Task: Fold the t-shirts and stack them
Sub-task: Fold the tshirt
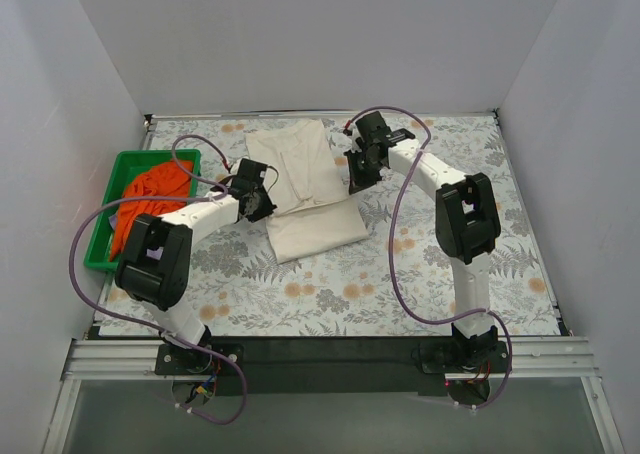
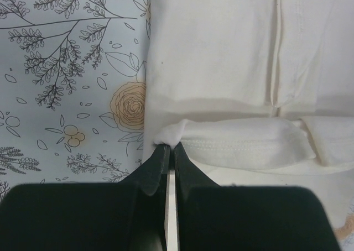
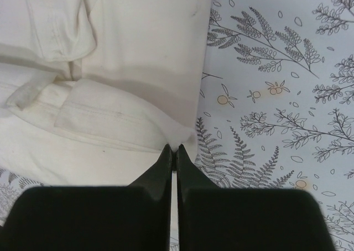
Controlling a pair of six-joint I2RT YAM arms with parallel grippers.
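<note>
cream shirt (image 1: 305,189): laid on the flowered table (image 1: 400,274), at the middle toward the far edge, between the two arms. it is seen partly folded, as a long band running from the far edge toward the near side. a wider layer is spread at an angle at its near end. in the left wrist view the cream shirt (image 2: 221,52) is shown with a straight seam and a doubled, stitched hem. in the right wrist view the cream shirt (image 3: 138,52) is shown as stacked folds with a hemmed flap on top.

left gripper (image 1: 265,202): set at the shirt's left edge, about halfway along the band. in its own view the left gripper (image 2: 170,147) is closed almost tip to tip. a small tuck of the cream edge is pinched between the tips.

right gripper (image 1: 353,186): set at the shirt's right edge, opposite the left one. in its own view the right gripper (image 3: 172,147) is closed to a hairline gap. a corner of the cream fold is pinched at the tips.

orange shirt (image 1: 150,199): crumpled, lying in the tray, well apart from the cream shirt.

tray (image 1: 140,157): green, placed at the table's left edge, beside the left arm.

table: covered in a pale print of ferns and orange flowers.
</note>
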